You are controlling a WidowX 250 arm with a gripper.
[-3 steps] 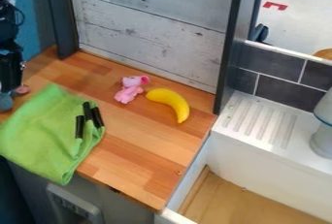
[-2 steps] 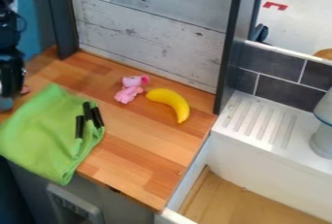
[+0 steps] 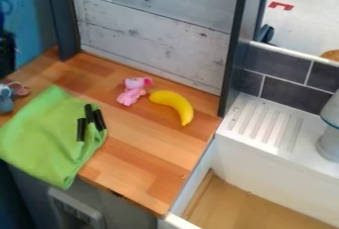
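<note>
At the left end of the wooden surface (image 3: pixel 145 173), the black gripper (image 3: pixel 7 57) hung near a grey-blue toy (image 3: pixel 5 100) (I couldn't tell how far open the jaws were, or whether they held anything). That toy sat beside a green cloth (image 3: pixel 36 139), with a pink toy (image 3: pixel 131 94) and banana (image 3: pixel 177 103) farther right.

Blue-grey toy (image 3: pixel 5 105) on wooden counter (image 3: pixel 142 146), beside green cloth (image 3: pixel 46 136).
</note>
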